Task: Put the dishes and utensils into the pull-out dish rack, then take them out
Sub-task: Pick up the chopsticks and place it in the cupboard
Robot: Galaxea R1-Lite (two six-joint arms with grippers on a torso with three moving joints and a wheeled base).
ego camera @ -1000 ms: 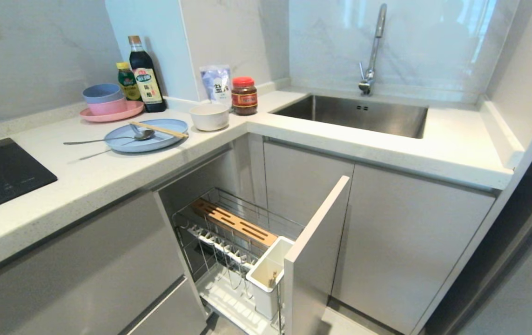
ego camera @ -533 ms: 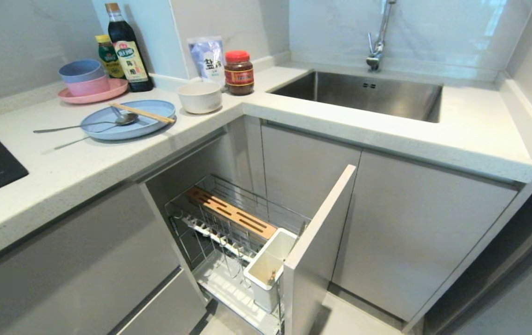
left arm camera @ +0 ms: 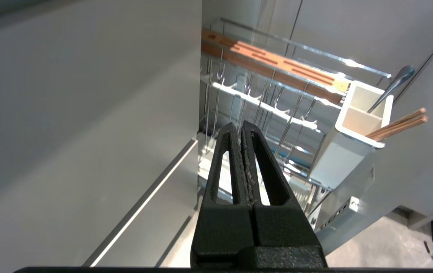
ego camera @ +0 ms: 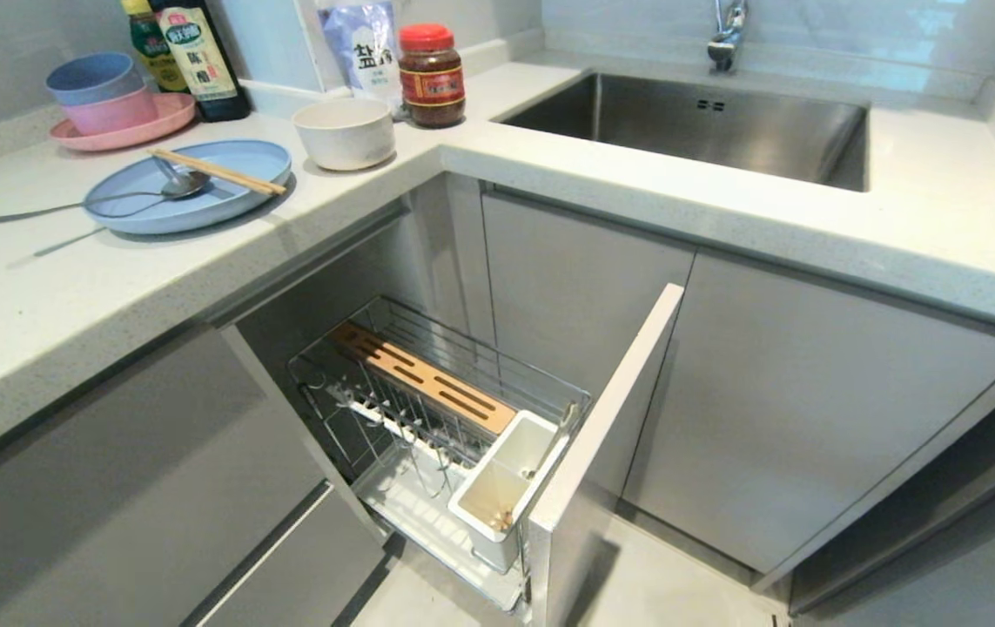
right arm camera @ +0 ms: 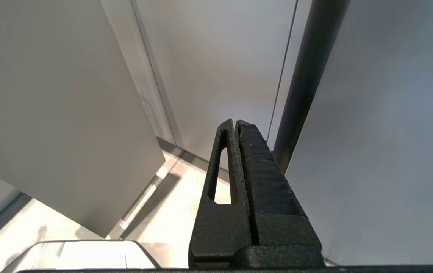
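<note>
We see the pull-out dish rack point(ego camera: 440, 409) open below the surface point(ego camera: 549, 187). Pale-blue plate point(ego camera: 188, 187) w/ spoons point(ego camera: 88, 205) & chopsticks point(ego camera: 218, 172), plus off-white bowl point(ego camera: 345, 132), sit up top, well apart from both tools. Left tool point(left arm camera: 241, 127) pressed together near rack; right tool point(right arm camera: 235, 125) pressed together by cabinet fronts.

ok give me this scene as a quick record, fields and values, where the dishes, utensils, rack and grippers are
rack: pull-out dish rack pulled out below the counter, no dishes on its pegs
caddy: white caddy holds chopsticks and a metal handle
plate: pale-blue plate on the counter
utensils: spoons and wooden chopsticks lying on the plate
bowl: off-white bowl on the counter beside the plate
left gripper: shut, empty, by the rack
right gripper: shut, empty, facing cabinet fronts
</note>
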